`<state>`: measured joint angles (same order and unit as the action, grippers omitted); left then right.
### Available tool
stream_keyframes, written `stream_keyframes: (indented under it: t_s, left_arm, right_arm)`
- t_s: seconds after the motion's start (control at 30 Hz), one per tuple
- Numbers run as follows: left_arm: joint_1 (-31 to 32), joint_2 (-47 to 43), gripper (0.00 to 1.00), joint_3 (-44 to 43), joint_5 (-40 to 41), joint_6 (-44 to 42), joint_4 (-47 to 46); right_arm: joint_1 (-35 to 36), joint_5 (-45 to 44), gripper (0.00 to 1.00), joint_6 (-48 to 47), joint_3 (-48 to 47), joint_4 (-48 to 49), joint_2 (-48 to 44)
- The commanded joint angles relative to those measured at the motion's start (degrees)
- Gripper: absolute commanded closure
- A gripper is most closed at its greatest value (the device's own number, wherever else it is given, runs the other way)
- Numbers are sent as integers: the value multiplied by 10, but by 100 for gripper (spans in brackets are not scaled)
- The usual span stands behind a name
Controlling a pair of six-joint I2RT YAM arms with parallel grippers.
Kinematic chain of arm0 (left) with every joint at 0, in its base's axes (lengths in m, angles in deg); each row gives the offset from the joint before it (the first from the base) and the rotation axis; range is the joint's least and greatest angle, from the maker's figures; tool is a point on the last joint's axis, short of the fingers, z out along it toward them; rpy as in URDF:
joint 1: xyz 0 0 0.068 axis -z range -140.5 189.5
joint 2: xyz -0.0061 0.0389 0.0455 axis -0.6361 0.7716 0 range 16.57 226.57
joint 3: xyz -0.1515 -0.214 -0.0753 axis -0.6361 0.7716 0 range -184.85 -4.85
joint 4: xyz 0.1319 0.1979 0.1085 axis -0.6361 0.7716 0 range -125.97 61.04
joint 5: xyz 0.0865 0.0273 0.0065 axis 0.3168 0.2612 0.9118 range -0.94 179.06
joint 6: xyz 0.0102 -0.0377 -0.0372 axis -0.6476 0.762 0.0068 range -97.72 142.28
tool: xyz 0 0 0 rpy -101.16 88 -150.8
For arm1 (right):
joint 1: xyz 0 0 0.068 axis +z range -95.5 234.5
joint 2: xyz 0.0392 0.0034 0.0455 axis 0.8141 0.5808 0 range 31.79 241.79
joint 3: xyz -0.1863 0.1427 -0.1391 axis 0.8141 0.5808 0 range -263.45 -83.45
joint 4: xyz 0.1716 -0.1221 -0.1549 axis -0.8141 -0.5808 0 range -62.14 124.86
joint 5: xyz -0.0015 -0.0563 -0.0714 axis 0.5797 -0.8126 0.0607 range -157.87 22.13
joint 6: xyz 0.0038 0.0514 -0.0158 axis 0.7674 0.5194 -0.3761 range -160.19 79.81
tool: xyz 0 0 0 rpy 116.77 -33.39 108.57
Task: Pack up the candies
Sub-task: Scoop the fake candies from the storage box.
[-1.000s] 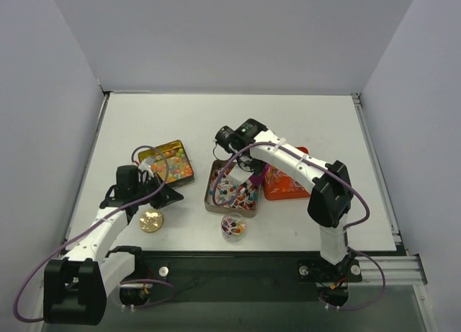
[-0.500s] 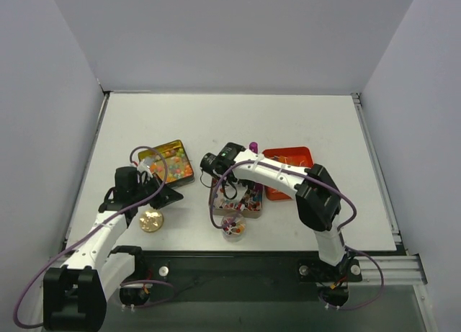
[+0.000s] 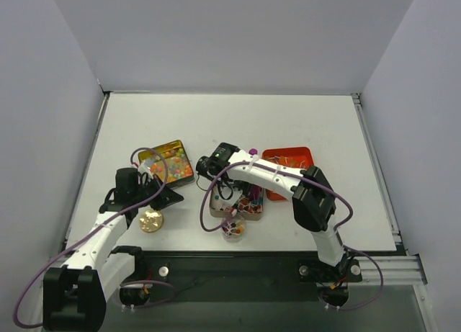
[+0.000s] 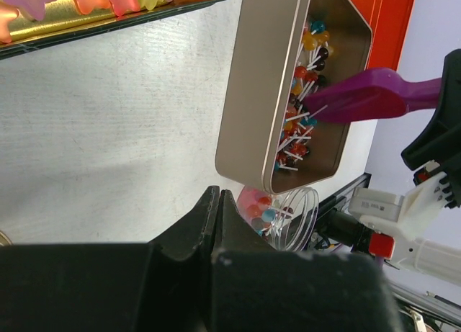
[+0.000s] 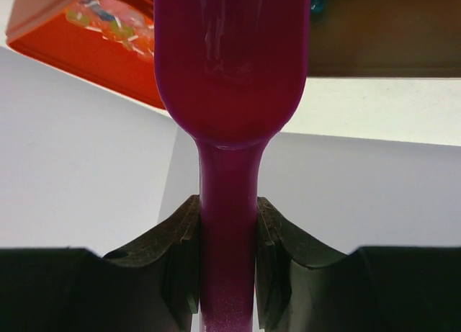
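The candies [image 4: 301, 114], small colourful pieces on white sticks, fill a beige tin [image 4: 259, 94] that also shows in the top view [image 3: 216, 204]. More candies [image 4: 265, 209] lie in a clear round container [image 3: 233, 228] just in front of the tin. My right gripper [image 5: 227, 209] is shut on the handle of the purple scoop [image 5: 230, 58], and the scoop's bowl [image 4: 346, 101] sits inside the beige tin. In the top view my own arm hides most of that gripper. My left gripper [image 4: 218, 195] is shut and empty, low over the table left of the tin [image 3: 171, 196].
A gold tin [image 3: 167, 163] of colourful candies stands at the back left. A round gold lid [image 3: 151, 220] lies beside my left arm. An orange tin [image 3: 289, 172] stands right of the beige tin. The table's front edge is just beyond the clear container.
My right arm has swung left and towards the front edge, bringing the scoop down into the beige tin. The left arm has hardly moved.
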<state>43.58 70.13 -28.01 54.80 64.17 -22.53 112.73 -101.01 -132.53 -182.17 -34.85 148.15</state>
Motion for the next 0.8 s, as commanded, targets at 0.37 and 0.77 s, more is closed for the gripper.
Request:
stream_keyframes:
  t_s: [0.37, 0.77]
  left_arm:
    - [8, 27, 100, -3, 10, 6, -39]
    - [6, 36, 100, -3, 14, -3, -35]
  right_arm:
    - [10, 125, 100, 175, -82, -132, 36]
    - [9, 183, 100, 277, -115, -109, 70]
